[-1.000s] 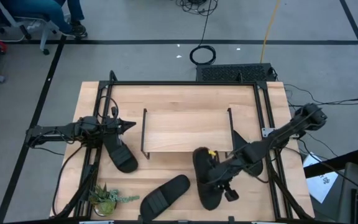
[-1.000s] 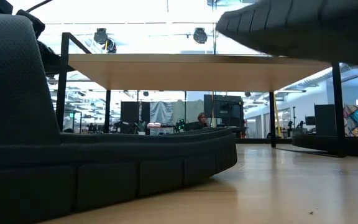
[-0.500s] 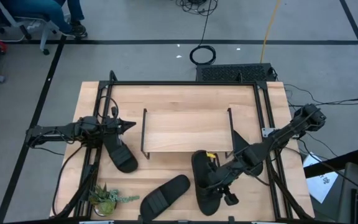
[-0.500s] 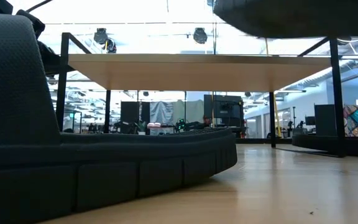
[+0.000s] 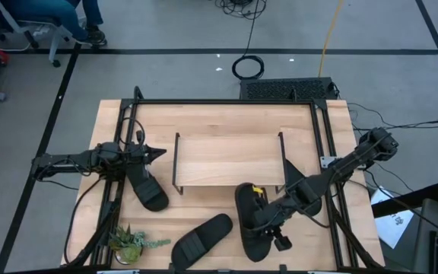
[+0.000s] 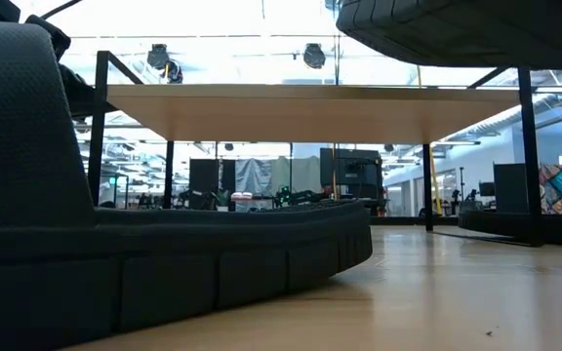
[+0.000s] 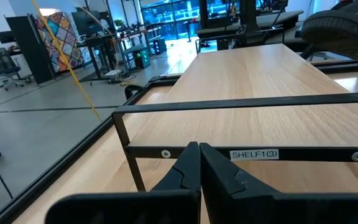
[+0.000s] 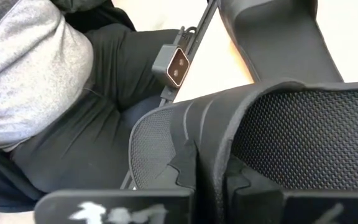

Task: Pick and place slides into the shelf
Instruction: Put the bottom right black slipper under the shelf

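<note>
The shelf [image 5: 229, 158] stands mid-table. 1 slide [image 5: 146, 186] lies to its left, 1 to its right, 2 slides [image 5: 201, 239] [image 5: 250, 228] in front, a plant [image 5: 128, 242] at the front-left corner.

I count four slides: one [image 5: 147, 190], a second [image 5: 201, 240], a third [image 5: 251, 221], a fourth. One shelf [image 5: 228, 159], one small plant [image 5: 130, 243], two arms.
</note>
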Available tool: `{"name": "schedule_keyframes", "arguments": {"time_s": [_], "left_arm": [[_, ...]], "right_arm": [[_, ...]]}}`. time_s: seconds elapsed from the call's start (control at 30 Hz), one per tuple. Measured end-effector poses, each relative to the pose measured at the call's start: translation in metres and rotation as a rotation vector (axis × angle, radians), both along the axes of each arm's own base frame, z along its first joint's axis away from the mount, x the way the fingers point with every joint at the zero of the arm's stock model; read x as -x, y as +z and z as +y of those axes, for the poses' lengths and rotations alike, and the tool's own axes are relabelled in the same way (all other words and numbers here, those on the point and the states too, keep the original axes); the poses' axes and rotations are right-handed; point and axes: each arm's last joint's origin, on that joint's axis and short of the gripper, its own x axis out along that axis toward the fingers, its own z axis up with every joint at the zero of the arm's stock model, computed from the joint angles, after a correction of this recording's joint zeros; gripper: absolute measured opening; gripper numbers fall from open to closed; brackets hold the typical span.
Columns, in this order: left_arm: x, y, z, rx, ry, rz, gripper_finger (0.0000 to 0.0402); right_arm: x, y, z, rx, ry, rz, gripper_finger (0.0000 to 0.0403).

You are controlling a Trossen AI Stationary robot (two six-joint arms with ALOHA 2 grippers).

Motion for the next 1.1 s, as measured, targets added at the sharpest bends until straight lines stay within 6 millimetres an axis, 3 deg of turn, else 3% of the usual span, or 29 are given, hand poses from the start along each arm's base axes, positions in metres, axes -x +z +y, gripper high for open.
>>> {"name": "schedule_keyframes", "arguments": {"time_s": [0.33, 0.67, 1.1], "left_arm": [[0.0, 0.0, 0.0, -0.004, 0.0, 0.001, 0.0001], [0.0, 0.0, 0.0, -0.01, 0.0, 0.002, 0.0001], [0.0, 0.0, 0.0, -0.022, 0.001, 0.005, 0.0001]], "right_arm": [[-0.004, 0.003, -0.015, -0.024, -0.012, 0.043, 0.0005], [-0.011, 0.055, -0.031, 0.105, -0.045, 0.017, 0.0005], [-0.013, 0.062, -0.069, 0.152, -0.13, 0.072, 0.0005]]}}
